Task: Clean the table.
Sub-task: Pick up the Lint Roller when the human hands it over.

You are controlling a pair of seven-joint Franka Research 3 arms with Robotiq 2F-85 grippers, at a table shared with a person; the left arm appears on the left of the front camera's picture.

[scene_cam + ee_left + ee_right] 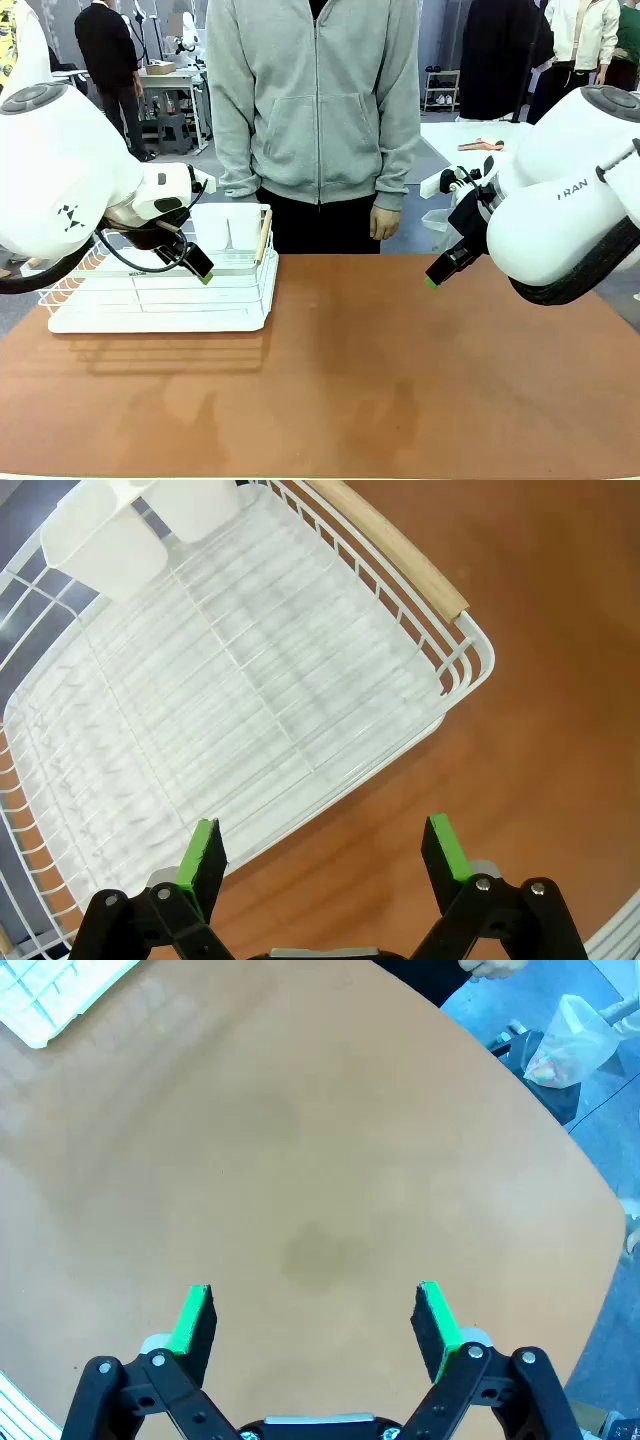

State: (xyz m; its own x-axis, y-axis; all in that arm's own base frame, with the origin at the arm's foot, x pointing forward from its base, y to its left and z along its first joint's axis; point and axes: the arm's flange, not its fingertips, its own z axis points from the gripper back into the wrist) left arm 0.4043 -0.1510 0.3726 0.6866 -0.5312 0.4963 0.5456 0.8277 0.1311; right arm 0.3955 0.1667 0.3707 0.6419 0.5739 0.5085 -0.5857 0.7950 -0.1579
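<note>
The left gripper (325, 845), at the dish rack's (250, 680) edge, and the right gripper (315, 1310) both hang spread, empty, above the table (400, 380).

The left arm (60, 170) is white and rounded, with a grey cap, a black dot marking and a black cable (135, 268). The right arm (570, 225) carries the grey letters "FRAN". The left tool (322, 835) and the right tool (315, 1305) are black with green pads (203, 852). The person (315, 100) wears a grey zip hoodie.

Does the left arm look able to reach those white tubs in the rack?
Probably yes: the left gripper hangs open over the dish rack's edge, and nothing stands between it and the white tubs.
</note>
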